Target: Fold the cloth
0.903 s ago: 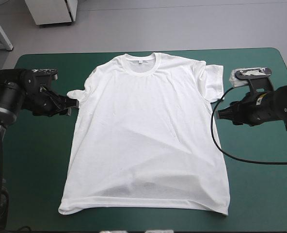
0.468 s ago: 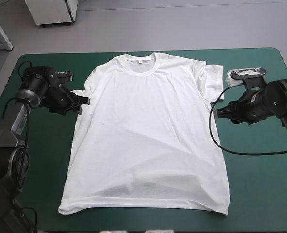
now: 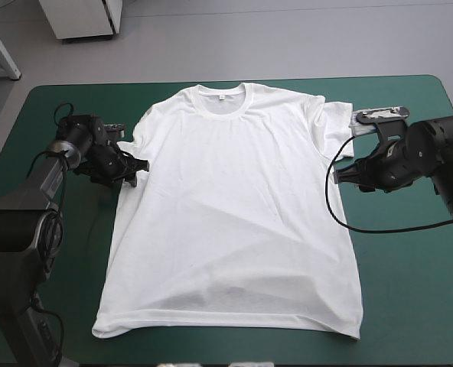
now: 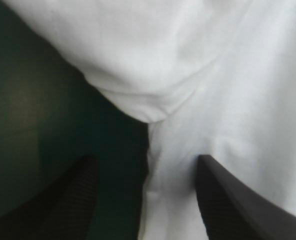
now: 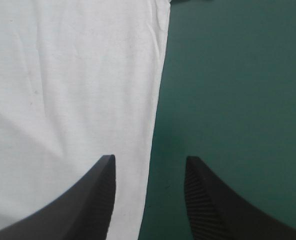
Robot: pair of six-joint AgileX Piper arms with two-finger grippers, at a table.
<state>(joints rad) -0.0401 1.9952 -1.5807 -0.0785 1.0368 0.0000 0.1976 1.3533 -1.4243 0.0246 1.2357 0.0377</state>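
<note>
1. Near edge. The T-shirt (image 3: 234, 214) lies spread flat on the cover (image 3: 410, 306), front up. Its hem (image 3: 226, 325) lies toward the table's near edge and shows a slight ripple. No layer is turned over anywhere on the body.

2. Left side. The left gripper (image 3: 135, 164) sits low at the shirt's side edge, just below the left sleeve (image 3: 138, 136). In its wrist view the fingers (image 4: 73, 200) stand well apart, one over the cover and one over cloth. The bunched sleeve lies ahead of them. Nothing is clamped.

3. Right side. The right gripper (image 3: 341, 174) hovers high above the opposite side edge, just below the right sleeve (image 3: 335, 130), which lies flat and outspread. Its fingers (image 5: 95, 200) also stand apart and straddle the cloth edge. They grip nothing.

4. Far edge. The collar (image 3: 225, 98) lies toward the table's far edge.

5. Progress. Spreading appears complete. No fold has been made, so every fold of the task remains. Only the left gripper appears placed to take hold of its side edge; the right must still come down. That grasp is not yet made.
</note>
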